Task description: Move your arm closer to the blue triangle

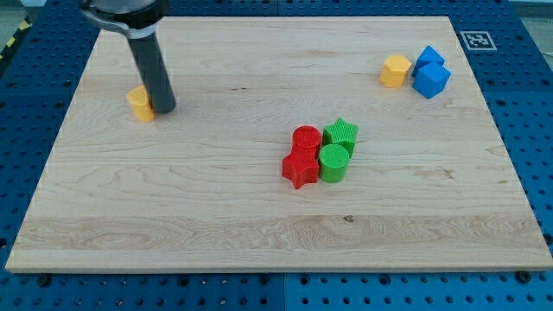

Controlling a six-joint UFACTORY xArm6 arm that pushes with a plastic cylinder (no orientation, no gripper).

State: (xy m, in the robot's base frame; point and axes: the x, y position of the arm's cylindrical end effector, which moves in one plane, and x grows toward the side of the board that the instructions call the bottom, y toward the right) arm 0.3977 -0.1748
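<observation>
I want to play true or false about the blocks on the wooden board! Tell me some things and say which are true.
1. My tip is right next to a yellow block. True.
2. The two blue blocks sit at the view's bottom left. False: they are at the view's top right, beside a yellow hexagon-like block.
3. The red blocks and the green blocks are bunched together mid-board. True.
4. My tip is touching a blue block. False: it is far across the board, at the view's top left.
5. There are three yellow blocks. False: only two show.
</observation>
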